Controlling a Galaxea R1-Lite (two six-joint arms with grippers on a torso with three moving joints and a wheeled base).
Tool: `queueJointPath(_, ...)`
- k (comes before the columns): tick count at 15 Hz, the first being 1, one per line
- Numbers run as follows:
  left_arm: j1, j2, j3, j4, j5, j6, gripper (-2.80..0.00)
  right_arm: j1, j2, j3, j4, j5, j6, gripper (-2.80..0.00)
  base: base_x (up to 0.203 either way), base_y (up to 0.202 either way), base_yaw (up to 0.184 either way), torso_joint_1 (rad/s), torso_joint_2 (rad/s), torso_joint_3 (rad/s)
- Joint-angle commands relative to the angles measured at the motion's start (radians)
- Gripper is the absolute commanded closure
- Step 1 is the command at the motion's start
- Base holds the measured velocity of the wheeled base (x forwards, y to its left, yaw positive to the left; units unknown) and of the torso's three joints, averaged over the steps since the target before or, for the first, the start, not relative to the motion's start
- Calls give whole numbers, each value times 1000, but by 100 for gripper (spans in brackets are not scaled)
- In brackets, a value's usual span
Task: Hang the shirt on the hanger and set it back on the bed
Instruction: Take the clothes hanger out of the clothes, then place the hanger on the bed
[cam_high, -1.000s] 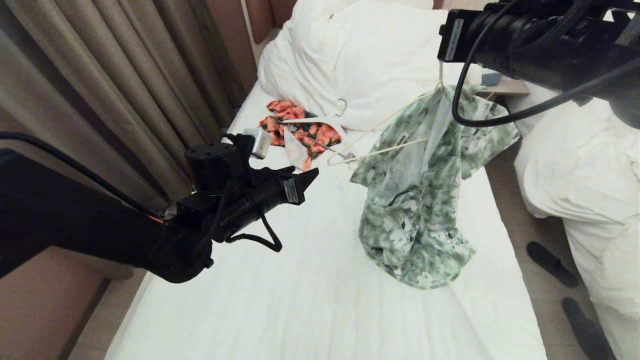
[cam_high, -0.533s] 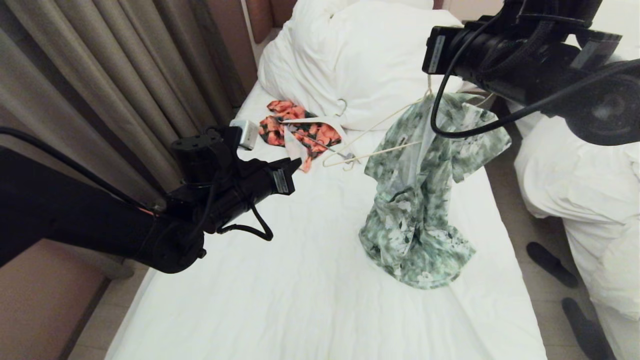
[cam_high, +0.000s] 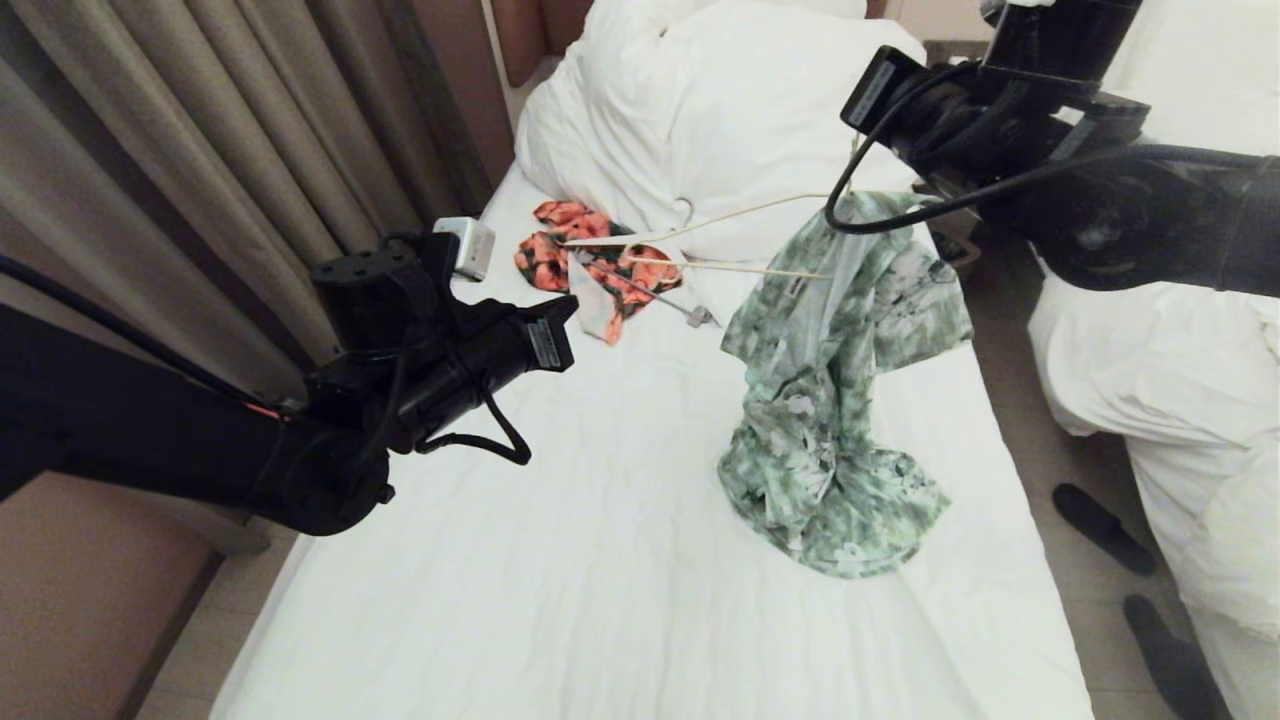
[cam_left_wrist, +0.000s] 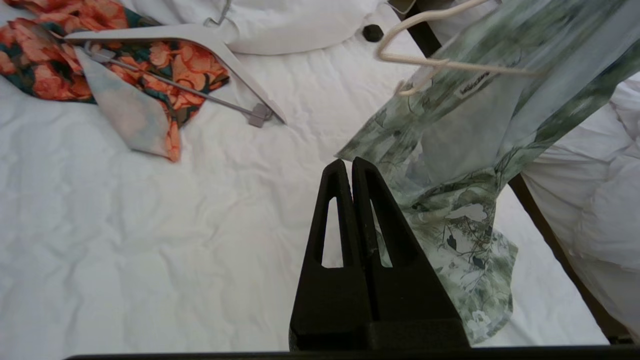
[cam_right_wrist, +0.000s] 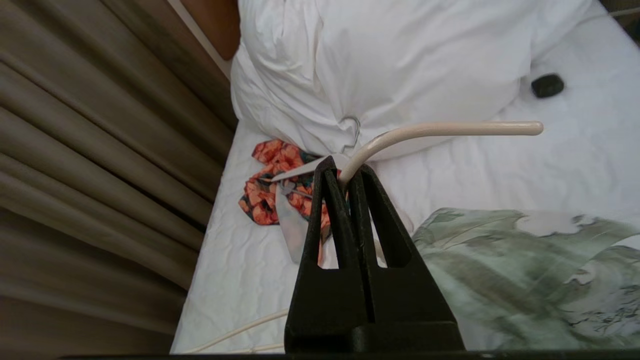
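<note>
White-sheeted bed (cam_high: 620, 590): right pincer (cam_right_wrist: 345, 172) clamps hanger (cam_high: 740, 268) hook, long axis level, pointing toward left pincer (cam_left_wrist: 351, 165), shut and empty. Shirt (cam_high: 830, 400) hangs on one shoulder only, hem on sheet.

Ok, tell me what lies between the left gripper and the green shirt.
White sheet of the bed, part of the orange cloth and white hanger on it, and the cream hanger's end between left gripper and shirt, per head view.

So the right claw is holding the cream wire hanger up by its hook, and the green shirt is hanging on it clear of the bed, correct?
Not quite. The right claw does hold the hanger by its hook, but the shirt is not clear of the bed: its lower part lies bunched on the sheet, as the head view shows.
</note>
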Motion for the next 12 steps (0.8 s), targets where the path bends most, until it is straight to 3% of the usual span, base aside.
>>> queueJointPath(1, 0, -16, 4, -4, -3, -1, 0, -5, 49, -29, 7, -6, 15, 0, 0, 0, 0, 0, 0, 0)
queueJointPath(6, -2, -27, 7, -6, -9, -1, 0, 15, 53, -29, 10, 55, 55, 0, 0, 0, 0, 0, 0, 0)
queueJointPath(12, 0, -53, 8, -4, -9, -2, 0, 55, 64, -29, 23, 78, 20, 0, 0, 0, 0, 0, 0, 0)
